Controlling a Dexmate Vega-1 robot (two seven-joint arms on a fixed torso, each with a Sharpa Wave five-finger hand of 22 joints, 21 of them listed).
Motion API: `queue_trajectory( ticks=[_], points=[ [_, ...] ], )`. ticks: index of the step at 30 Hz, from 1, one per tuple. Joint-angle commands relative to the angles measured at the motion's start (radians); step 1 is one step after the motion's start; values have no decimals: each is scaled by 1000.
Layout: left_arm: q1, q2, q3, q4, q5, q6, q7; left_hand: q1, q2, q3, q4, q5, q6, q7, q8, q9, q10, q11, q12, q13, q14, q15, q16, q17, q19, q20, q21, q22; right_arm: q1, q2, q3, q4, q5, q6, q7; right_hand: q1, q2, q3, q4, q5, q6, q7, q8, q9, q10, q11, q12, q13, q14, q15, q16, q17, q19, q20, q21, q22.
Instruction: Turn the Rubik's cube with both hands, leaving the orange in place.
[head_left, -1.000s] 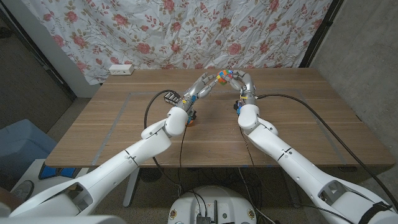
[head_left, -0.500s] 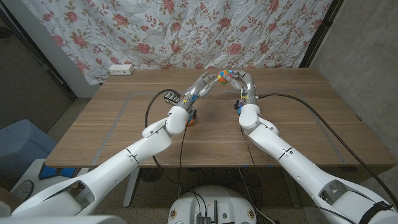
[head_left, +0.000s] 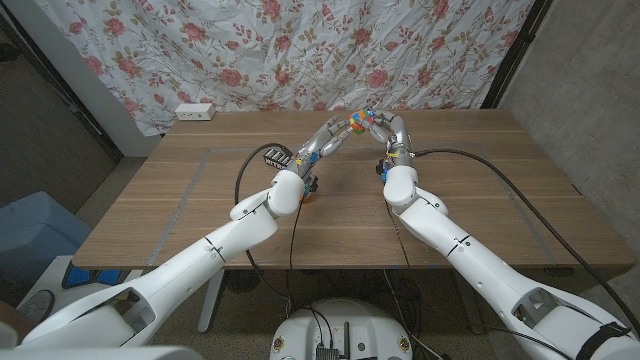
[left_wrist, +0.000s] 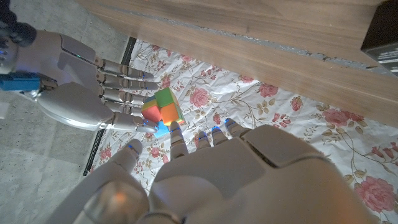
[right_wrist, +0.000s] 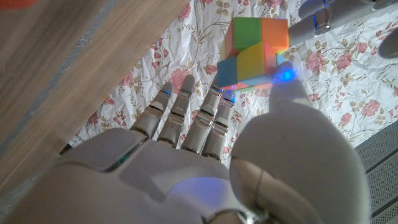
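The Rubik's cube (head_left: 360, 120) is held up in the air over the far middle of the table, pinched between the fingertips of my right hand. My left hand (head_left: 326, 138) reaches it from the left and my right hand (head_left: 394, 134) from the right. In the left wrist view the cube (left_wrist: 163, 109) sits against the fingers of the right hand (left_wrist: 87, 99), just past my left hand (left_wrist: 249, 168). In the right wrist view the thumb of my right hand (right_wrist: 186, 162) presses the cube (right_wrist: 254, 53). An orange thing (head_left: 306, 194) lies on the table, half hidden under my left wrist.
A white power strip (head_left: 194, 111) lies at the table's far left edge. A black cable (head_left: 480, 160) runs across the table's right half. A flowered curtain (head_left: 300, 50) hangs behind the wooden table (head_left: 200, 200).
The cube has shifted up a touch between the fingertips. Both arms stay almost where they were.
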Motion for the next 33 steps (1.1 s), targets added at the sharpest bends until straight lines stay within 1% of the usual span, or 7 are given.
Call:
queue_trajectory(
  ticks=[1,12,18,33],
  points=[
    [-6,-2,6,15,-11,-14,-13,4,110,9,1,0,10,1,3,1,-9,7,3,2,-97,-3,1,3,-8,8,7,0,-1,5,-4,2,-4,15,-6,75,76,-2,0,6,42,-50,4,6,17,-19,5,2,-4,-139,0,1,6,1,3,3],
    [0,-3,6,17,-16,-26,-11,4,110,10,1,0,12,3,3,1,-5,3,4,2,-97,-3,1,3,-7,8,7,0,-1,23,-4,20,4,42,-12,78,78,-3,-2,6,47,-50,6,6,18,-19,6,3,-3,-140,1,2,8,-1,4,3],
    [6,-5,5,18,-16,-31,-4,4,110,10,1,-1,14,4,3,1,-6,6,3,2,-96,-3,1,3,-6,8,7,0,-2,35,-7,31,2,51,-25,80,79,-2,-2,7,48,-50,6,6,19,-19,6,3,-2,-141,2,1,8,-2,4,3],
    [9,-11,6,29,-22,-44,0,4,110,12,1,-2,16,5,3,1,-5,7,2,2,-96,-3,0,3,-5,10,7,0,-5,61,-10,45,-2,56,-55,85,82,-1,-4,7,55,-50,9,6,24,-20,8,3,4,-142,4,2,10,-4,4,3]
  ],
)
